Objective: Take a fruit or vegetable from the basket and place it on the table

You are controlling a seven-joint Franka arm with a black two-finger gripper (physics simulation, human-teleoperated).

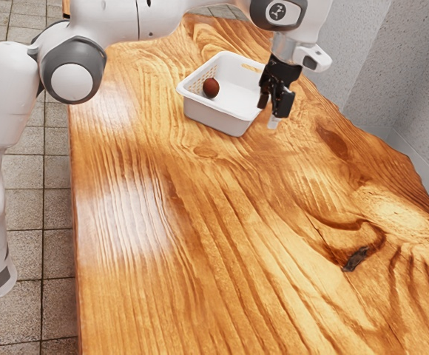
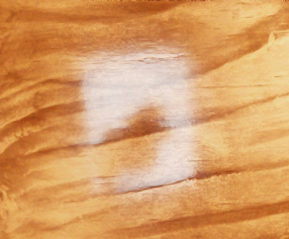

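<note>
The basket [image 1: 211, 118] beside the jaws is white; the round fruit or vegetable [image 1: 211, 87] inside it is dark reddish-brown. Beneath the jaws, the wooden tabletop [image 1: 163, 296] is honey-orange with wavy dark-brown grain.

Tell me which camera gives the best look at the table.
The exterior view: it shows both long edges of the table and the basket standing on it. The wrist view shows a close-up of its wood grain with a pale patch.

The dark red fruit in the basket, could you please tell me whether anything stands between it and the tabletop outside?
The white basket's side walls surround the fruit, so it likely needs lifting over the rim; nothing visible covers it from above.
</note>
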